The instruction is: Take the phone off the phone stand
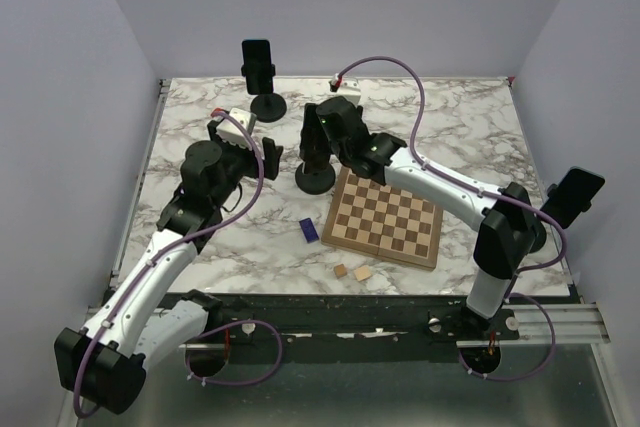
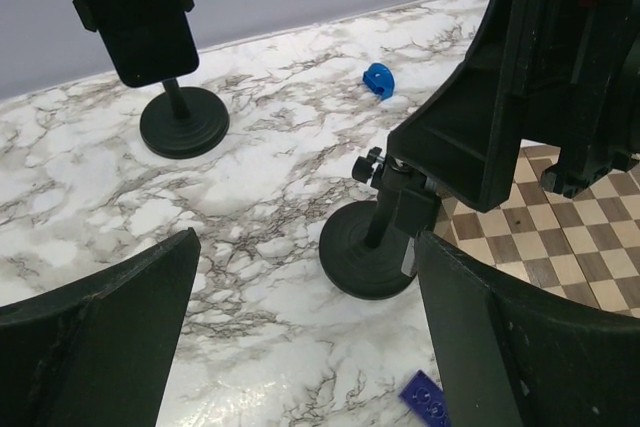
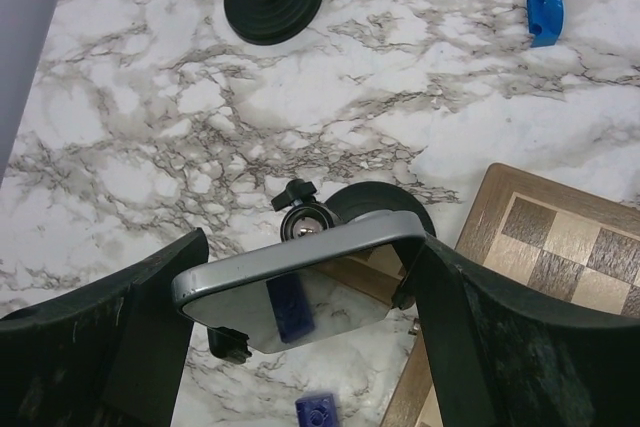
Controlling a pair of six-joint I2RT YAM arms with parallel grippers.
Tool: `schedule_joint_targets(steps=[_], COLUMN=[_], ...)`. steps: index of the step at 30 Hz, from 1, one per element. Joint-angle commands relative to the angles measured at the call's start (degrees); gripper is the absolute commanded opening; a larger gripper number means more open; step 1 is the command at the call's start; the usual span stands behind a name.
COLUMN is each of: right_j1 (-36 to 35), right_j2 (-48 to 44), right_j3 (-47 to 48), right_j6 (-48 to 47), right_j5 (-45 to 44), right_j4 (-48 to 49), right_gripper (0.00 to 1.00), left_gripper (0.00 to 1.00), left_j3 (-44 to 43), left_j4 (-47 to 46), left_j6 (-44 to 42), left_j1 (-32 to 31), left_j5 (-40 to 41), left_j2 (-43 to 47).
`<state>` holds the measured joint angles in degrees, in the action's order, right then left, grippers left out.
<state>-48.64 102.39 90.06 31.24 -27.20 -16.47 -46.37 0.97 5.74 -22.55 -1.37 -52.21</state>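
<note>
Phone (image 3: 300,292): silver-edged, glossy dark screen, tilted back, seated in the clamp atop its stand. Stand (image 2: 362,247): black, round base, thin post, upright on marble, just beside the chessboard (image 1: 385,217) corner.

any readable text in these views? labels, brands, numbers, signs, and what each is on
No text can be read in any view.
phone on the near stand: glossy face shows only reflections, no logo visible.
phone on the far stand: dark, no marks visible.
chessboard: plain squares, no coordinates.
blue brick: any marking is too small to read.
</note>
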Motion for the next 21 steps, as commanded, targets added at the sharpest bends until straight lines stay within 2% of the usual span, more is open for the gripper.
schedule_joint_targets(steps=[1,7,10,13,15,17,19,20,21], right_j1=[0.4,0.4,0.4,0.4,0.5,0.8,1.2,1.3,1.4], right_j2=[1.7,1.5,0.9,0.6,0.3,0.2,0.3,0.3,0.3], right_j3=[0.9,-1.1,-2.5,-3.3,-4.0,-4.2,-3.9,-3.8,-3.9], right_j6=[-1.4,-2.3,-2.9,-3.6,-4.2,-4.9,-6.1,-7.0,-7.9], right_j5=[1.6,2.6,2.7,2.4,2.7,3.8,6.0,7.0,8.7], right_j4=[2.1,4.6,6.0,7.0,8.0,8.5,8.5,8.5,8.5], right_gripper=[0.87,0.91,0.83,0.61,0.43,0.27,0.06,0.01,0.01], left_gripper=[0.96,0.96,0.96,0.96,0.96,0.94,0.89,0.86,0.84], left_j3=[-1.6,-4.1,-4.2,-4.3,-4.4,-4.8,-6.7,-7.3,-8.0], left_j4=[-0.1,2.7,2.8,2.9,2.9,3.0,4.3,4.5,4.6], left_j6=[0.8,0.7,0.7,0.8,0.7,0.4,0.2,0.5,0.7], left_j1=[0.2,0.2,0.3,0.3,0.3,0.2,0.1,0.1,0.2], left_j5=[-3.9,-7.4,-8.0,-9.2,-10.4,-13.5,-18.9,-20.8,-22.4], left_j2=[-1.7,-5.5,-5.9,-6.5,-7.1,-8.8,-12.0,-13.5,-15.4])
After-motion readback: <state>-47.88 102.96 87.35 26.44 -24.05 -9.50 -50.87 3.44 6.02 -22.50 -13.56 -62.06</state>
